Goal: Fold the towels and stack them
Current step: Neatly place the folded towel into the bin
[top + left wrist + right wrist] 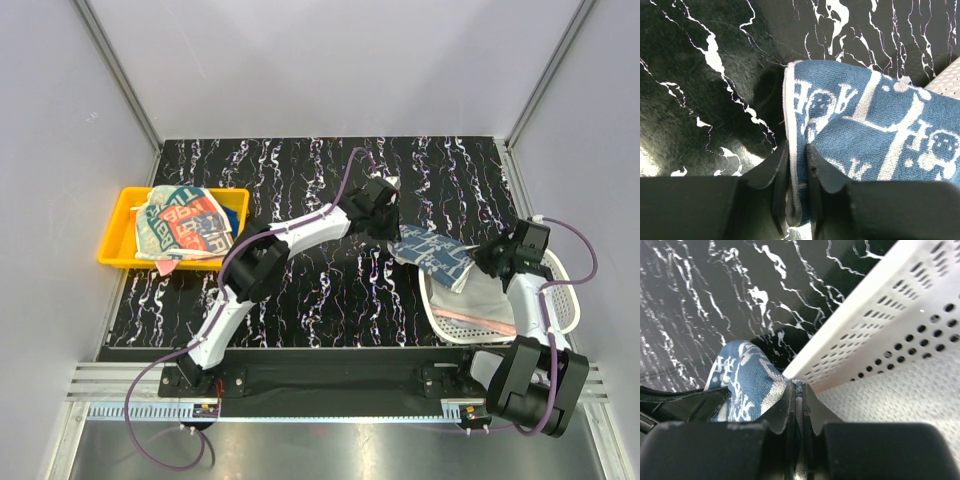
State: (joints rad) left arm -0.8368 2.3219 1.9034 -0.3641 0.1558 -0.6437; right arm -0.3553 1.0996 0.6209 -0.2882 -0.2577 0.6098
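Wrist cams: L gripper (797, 150) opening at blue towel's hem, R gripper (797, 392) pinches blue towel (880, 130); top cam hides grip.

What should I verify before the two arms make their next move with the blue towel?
1. Hold of the left gripper on the hem of the blue patterned towel: not ok, fingers opening.
2. Hold of the right gripper on the opposite end: ok, though little cloth shows between its fingers.
3. Towel away from the white mesh basket: not ok, one end lies over the rim.
4. The whitish towel underneath is not caught in the grip: cannot tell.
5. Place for stacking: ok, folded printed towels lie in the yellow tray.
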